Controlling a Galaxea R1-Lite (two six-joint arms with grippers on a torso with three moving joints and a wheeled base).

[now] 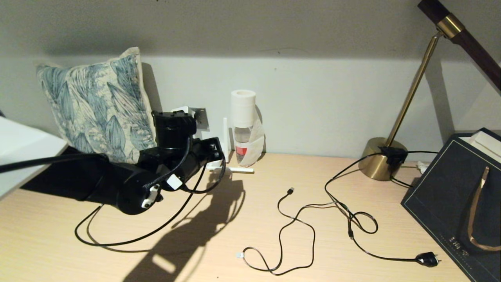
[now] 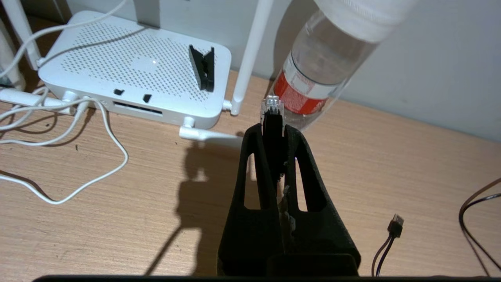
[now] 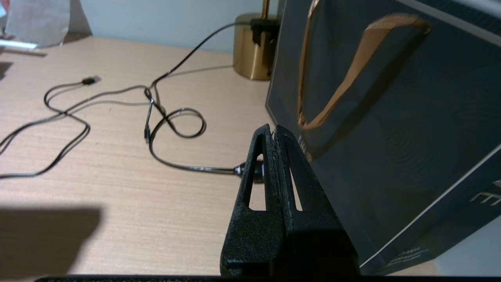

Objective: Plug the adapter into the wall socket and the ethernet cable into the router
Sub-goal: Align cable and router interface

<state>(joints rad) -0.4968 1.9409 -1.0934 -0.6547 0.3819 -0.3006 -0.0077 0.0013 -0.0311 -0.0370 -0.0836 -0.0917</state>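
Note:
My left gripper point(image 2: 274, 129) is shut on the ethernet cable, whose clear clip connector point(image 2: 273, 106) sticks out past the fingertips. It hovers above the table a short way from the router point(image 2: 133, 66), off the corner of its port edge point(image 2: 137, 108). The rest of the black cable point(image 1: 117, 239) loops over the table under my left arm point(image 1: 156, 172), which hides the router body in the head view. On the wall behind, the grey wall socket point(image 1: 202, 117) has the white adapter point(image 1: 183, 110) against it, partly hidden. My right gripper point(image 3: 274, 131) is shut and empty beside a dark bag.
A plastic bottle point(image 2: 317, 74) under a paper roll stands close beside the connector. A black clip point(image 2: 203, 70) lies on the router; white cords point(image 2: 98, 172) trail from it. USB cable point(image 1: 289, 231), lamp cord and plug point(image 1: 426, 259), lamp base point(image 1: 377, 160), dark bag point(image 1: 458, 203), cushion point(image 1: 98, 105).

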